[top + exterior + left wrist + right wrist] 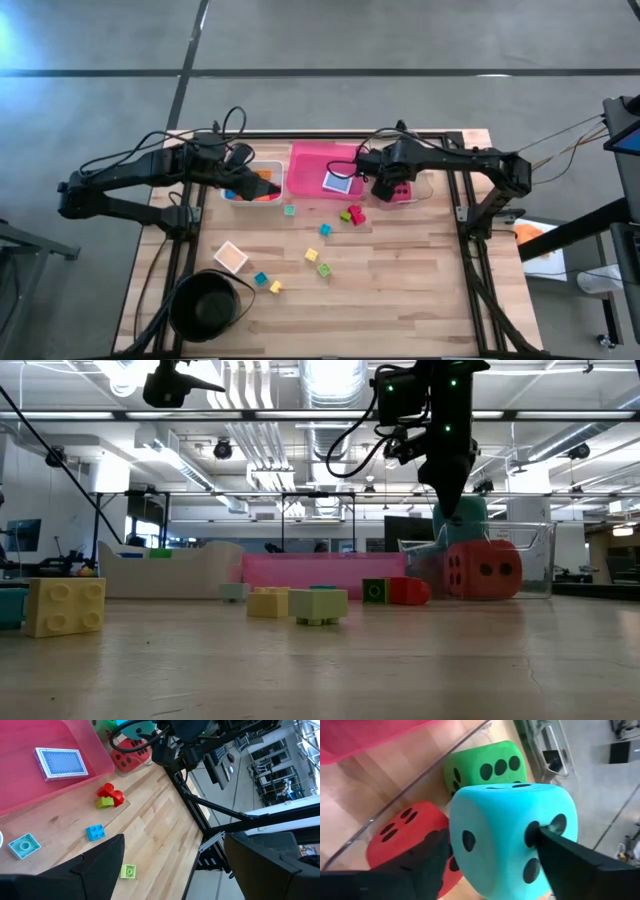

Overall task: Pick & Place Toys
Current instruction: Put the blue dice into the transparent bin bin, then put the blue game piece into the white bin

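Sorting was under way, judged from how the toys lay. At the left, the left gripper (243,181) hung over the white tray (277,166), its fingers spread wide with nothing between them; a few orange blocks (264,193) lay in that tray. Nearer the front edge on that side, a card (230,257) lay loose beside the black bowl (205,305). In the middle, the pink tray (310,165) held a second card (340,183), and the small loose blocks (352,214) lay scattered on the bare wood in front of it.

At the right, the right gripper (388,188) stood over the clear tray (535,560) with the teal die (505,835) inside its span. The die sat above the red die (400,835) and the green die (485,767), both already in the tray. Whether this gripper pinched the teal die or stood loose around it could not be told.

The step in hand looked like setting the teal die down with the other two. The next move probably called for a clean straight lift, so the stacked die would not be knocked, then a reach to the nearest loose block.
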You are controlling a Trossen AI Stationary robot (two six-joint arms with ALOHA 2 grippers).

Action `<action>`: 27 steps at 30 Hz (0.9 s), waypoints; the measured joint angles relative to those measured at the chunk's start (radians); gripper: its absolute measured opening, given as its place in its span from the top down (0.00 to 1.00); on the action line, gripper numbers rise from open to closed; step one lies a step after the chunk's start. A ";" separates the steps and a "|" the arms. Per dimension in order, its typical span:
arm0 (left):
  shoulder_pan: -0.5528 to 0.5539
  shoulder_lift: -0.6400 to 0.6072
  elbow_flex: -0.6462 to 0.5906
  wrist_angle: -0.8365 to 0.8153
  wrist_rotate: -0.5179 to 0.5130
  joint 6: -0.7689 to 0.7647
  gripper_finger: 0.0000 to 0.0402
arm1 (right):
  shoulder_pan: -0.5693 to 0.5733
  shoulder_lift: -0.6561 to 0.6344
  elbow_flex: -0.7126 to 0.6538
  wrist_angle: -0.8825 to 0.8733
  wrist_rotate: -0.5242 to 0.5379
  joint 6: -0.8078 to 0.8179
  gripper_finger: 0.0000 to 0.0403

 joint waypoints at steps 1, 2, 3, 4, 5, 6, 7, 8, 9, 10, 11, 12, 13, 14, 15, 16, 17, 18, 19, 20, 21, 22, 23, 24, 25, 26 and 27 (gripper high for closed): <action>0.000 0.000 0.000 0.000 0.000 0.000 0.15 | 0.000 0.000 0.001 0.000 -0.004 0.001 0.25; 0.000 0.000 0.000 0.000 0.000 0.000 0.15 | 0.000 0.000 0.002 0.000 -0.005 0.002 0.22; 0.000 0.000 0.000 0.000 0.000 0.000 0.15 | 0.000 0.000 0.002 -0.001 -0.005 0.002 0.19; 0.000 0.000 0.000 0.000 0.000 0.000 0.15 | 0.000 0.000 0.002 -0.001 -0.005 0.004 0.16; 0.000 0.000 0.000 0.000 0.000 0.000 0.15 | 0.000 0.000 0.002 -0.001 -0.005 0.009 0.14; 0.000 0.000 0.000 0.000 0.000 0.000 0.15 | 0.000 0.000 0.002 -0.002 -0.003 0.013 0.13; 0.000 0.000 0.000 0.000 0.000 0.000 0.15 | 0.000 0.000 0.002 -0.002 -0.001 0.014 0.12; 0.000 0.000 0.000 0.000 0.000 0.000 0.15 | 0.000 0.000 0.002 -0.003 0.001 0.014 0.11; 0.000 0.000 0.000 0.000 0.000 0.000 0.15 | 0.000 0.000 0.002 -0.004 0.003 0.015 0.11; 0.000 0.000 0.000 0.000 0.000 0.000 0.15 | 0.000 -0.001 0.003 -0.005 0.004 0.018 0.11; 0.000 0.000 0.000 0.000 0.000 0.000 0.15 | 0.000 -0.003 0.003 -0.005 0.005 0.019 0.11; 0.000 0.000 0.000 0.000 0.000 0.000 0.15 | 0.001 -0.007 0.003 -0.005 0.006 0.021 0.10; 0.000 0.000 0.000 0.000 0.000 0.001 0.15 | 0.002 -0.013 0.003 -0.005 0.006 0.021 0.10; 0.000 0.000 0.000 0.000 0.000 0.003 0.15 | 0.003 -0.021 0.003 -0.006 0.006 0.022 0.10; 0.000 0.000 0.000 0.000 0.000 0.004 0.15 | 0.005 -0.031 0.002 -0.005 0.006 0.026 0.10; 0.000 0.000 0.000 0.000 0.000 0.004 0.15 | 0.008 -0.041 0.003 -0.005 0.006 0.033 0.10; 0.000 0.000 0.000 0.000 0.000 0.004 0.15 | 0.010 -0.053 0.003 -0.005 0.007 0.041 0.10; 0.000 0.000 0.000 0.000 0.000 0.004 0.15 | 0.013 -0.065 0.003 -0.005 0.008 0.045 0.10; 0.000 0.000 0.000 0.000 0.000 0.005 0.15 | 0.016 -0.078 0.003 -0.005 0.009 0.046 0.10; 0.000 0.000 0.000 0.000 0.000 0.005 0.15 | 0.019 -0.090 0.003 -0.005 0.010 0.048 0.10; 0.000 0.000 0.000 0.000 0.000 0.005 0.15 | 0.021 -0.103 0.003 -0.006 0.011 0.049 0.10; 0.000 0.000 0.000 0.000 0.000 0.005 0.15 | 0.024 -0.115 0.003 -0.005 0.011 0.049 0.10; 0.000 0.000 0.000 0.000 0.000 0.007 0.15 | 0.029 -0.127 0.003 -0.004 0.012 0.049 0.10; 0.000 0.000 0.000 0.000 0.000 0.008 0.15 | 0.034 -0.141 0.003 -0.003 0.013 0.052 0.10; 0.000 0.000 0.000 0.000 0.000 0.008 0.15 | 0.041 -0.153 0.003 0.001 0.012 0.060 0.10; 0.000 0.000 0.000 0.000 0.000 0.008 0.15 | 0.049 -0.168 0.003 0.009 0.009 0.065 0.10; 0.000 0.000 0.000 -0.001 0.000 0.011 0.15 | 0.058 -0.183 0.003 0.020 -0.003 0.066 0.10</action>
